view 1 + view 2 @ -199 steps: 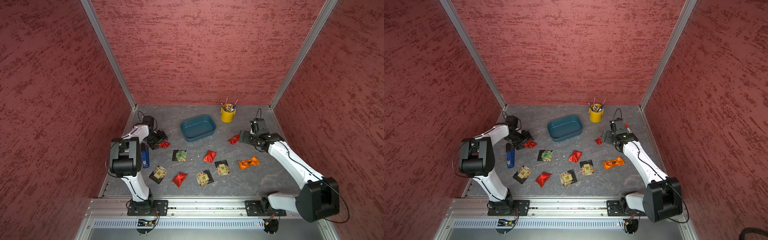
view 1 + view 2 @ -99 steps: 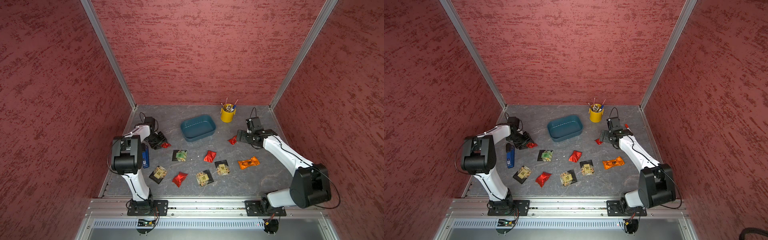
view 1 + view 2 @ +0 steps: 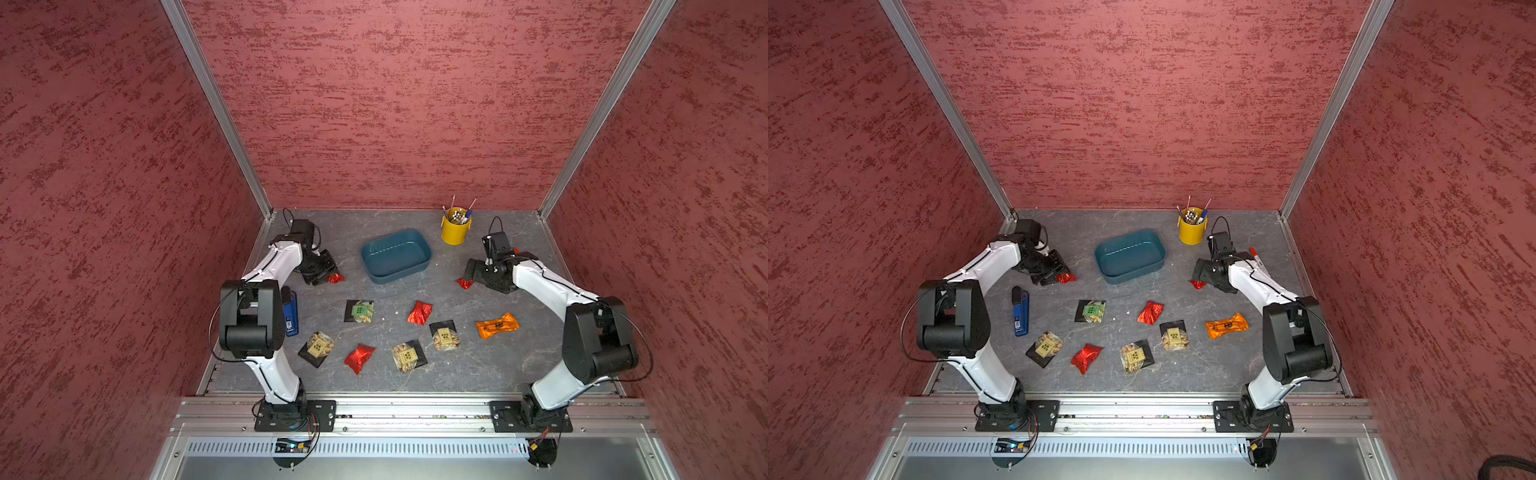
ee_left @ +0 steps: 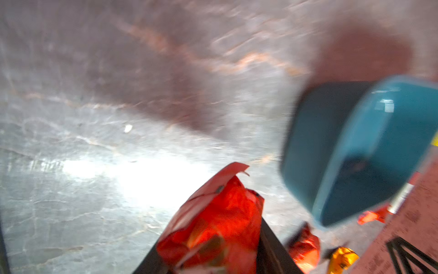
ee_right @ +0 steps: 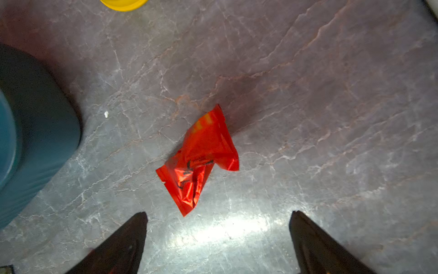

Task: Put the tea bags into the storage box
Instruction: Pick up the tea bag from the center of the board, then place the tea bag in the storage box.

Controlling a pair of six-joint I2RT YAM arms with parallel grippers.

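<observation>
The storage box [image 3: 397, 276], a dark teal tub, stands at the back middle with nothing in it, seen in both top views [image 3: 1130, 277]. My left gripper [image 3: 328, 277] [image 4: 213, 249] is left of the box, shut on a red foil tea bag [image 3: 336, 277] [image 4: 220, 213]. My right gripper [image 3: 469, 276] [image 5: 219, 213] hangs open right of the box, just above another red tea bag [image 3: 464, 284] [image 5: 201, 161] lying flat ahead of its fingertips. More tea bags lie across the table: two red [image 3: 419, 312] [image 3: 359, 357], one orange [image 3: 497, 325], several black pouches [image 3: 359, 311].
A yellow pencil cup [image 3: 456, 228] stands behind the right gripper. A dark blue stick-like object [image 3: 291, 311] lies by the left arm. A red-capped marker [image 3: 1253, 254] lies behind the right arm. Red walls close in three sides.
The left jaws have closed onto the red tea bag. The right gripper has moved left, over its red tea bag, staying open.
</observation>
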